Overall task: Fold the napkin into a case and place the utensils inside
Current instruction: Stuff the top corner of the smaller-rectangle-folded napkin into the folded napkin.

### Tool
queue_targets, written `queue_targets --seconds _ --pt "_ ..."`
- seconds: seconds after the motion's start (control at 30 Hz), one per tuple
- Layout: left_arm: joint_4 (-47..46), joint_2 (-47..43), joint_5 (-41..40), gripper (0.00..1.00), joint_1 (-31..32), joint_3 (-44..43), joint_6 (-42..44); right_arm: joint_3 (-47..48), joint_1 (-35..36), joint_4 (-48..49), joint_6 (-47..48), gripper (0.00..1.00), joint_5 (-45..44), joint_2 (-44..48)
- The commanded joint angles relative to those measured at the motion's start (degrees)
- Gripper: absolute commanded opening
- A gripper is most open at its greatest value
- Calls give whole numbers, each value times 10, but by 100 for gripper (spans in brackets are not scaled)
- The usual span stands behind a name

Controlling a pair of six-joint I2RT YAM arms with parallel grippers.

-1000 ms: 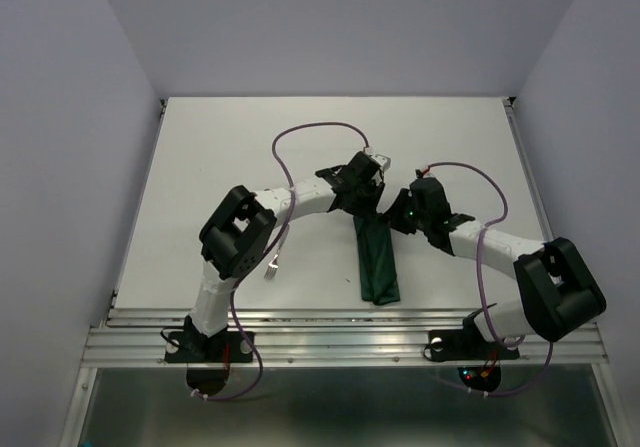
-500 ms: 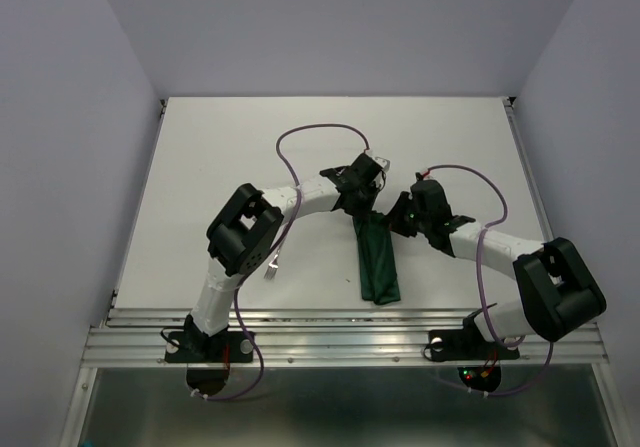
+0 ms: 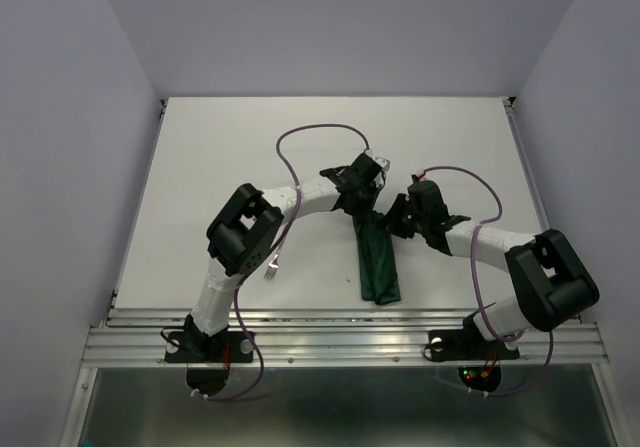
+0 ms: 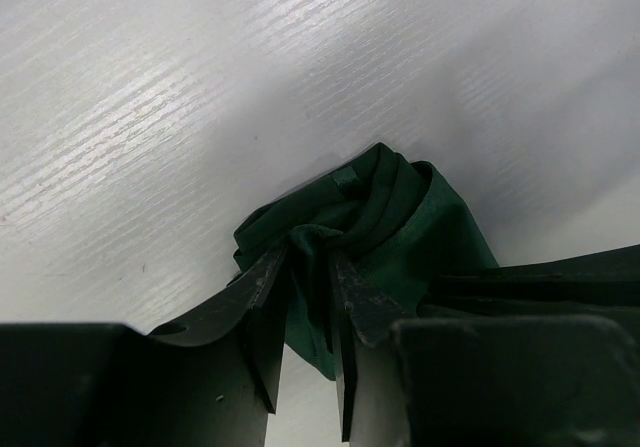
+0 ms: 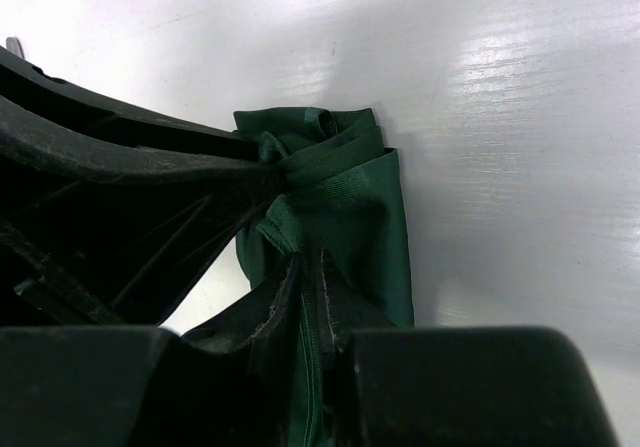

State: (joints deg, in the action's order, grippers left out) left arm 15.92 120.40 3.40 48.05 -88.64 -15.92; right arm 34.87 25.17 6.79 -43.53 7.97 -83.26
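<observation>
Dark green cloth napkin (image 3: pixel 377 262) folded into narrow strip; left hand (image 4: pixel 308 259), part open, and right hand (image 5: pixel 305 267), shut, both at its far end; slim silver fork (image 3: pixel 271 264) left of napkin, not inserted.

left end effector (image 4: pixel 310 255), right end effector (image 5: pixel 308 262) — both at the napkin (image 4: pixel 440 229), left part open, right shut

- White table (image 3: pixel 200 167), matte, with a faint streaky grain up close.
- Dark green napkin (image 3: pixel 378 262) lies near centre, folded to a narrow strip running toward the near edge, its far end bunched.
- One slim silver utensil (image 3: pixel 270 265) lies left of it, well apart, partly hidden.
</observation>
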Motion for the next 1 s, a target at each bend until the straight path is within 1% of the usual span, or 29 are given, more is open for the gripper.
queue_targets --seconds 0.0,0.03,0.1,0.13,0.23,0.3,0.33,0.43,0.5,0.53,0.63,0.67,0.77,0.87,0.97 --pt "2 -34 4 34 3 -14 2 5 -3 28 1 17 6 3" --pt "-1 -38 4 34 3 -11 1 3 -3 28 1 17 6 3" --pt "-5 -40 6 30 3 -8 -1 2 -3 28 2 17 6 3" --pt "-6 -42 5 24 3 -7 -1 1 -3 28 2 17 6 3" --pt "-8 -43 5 15 3 -7 -2 1 -3 29 2 17 10 3" --pt "-8 -45 6 11 3 -7 -2 2 -3 30 2 17 11 0" --pt "-8 -46 6 7 3 -6 -3 2 -3 30 2 16 12 -1" --pt "-11 -53 8 2 3 -2 -3 3 -3 34 3 16 16 -5" --pt "-11 -56 8 2 2 0 -3 4 -3 36 3 16 19 -8" --pt "-10 -58 7 7 2 0 -3 5 -3 38 3 16 21 -10" --pt "-5 -59 -4 30 2 -1 -5 5 -3 38 4 16 21 -11" --pt "0 -58 -8 31 2 -2 -6 6 -3 38 5 16 22 -11" --pt "0 -57 -12 31 2 -2 -5 6 -3 37 5 16 23 -11" --pt "-1 -54 -9 29 2 -2 -5 6 -3 38 5 16 24 -11" --pt "-3 -52 -6 23 2 -3 -5 6 -3 37 5 16 25 -12"
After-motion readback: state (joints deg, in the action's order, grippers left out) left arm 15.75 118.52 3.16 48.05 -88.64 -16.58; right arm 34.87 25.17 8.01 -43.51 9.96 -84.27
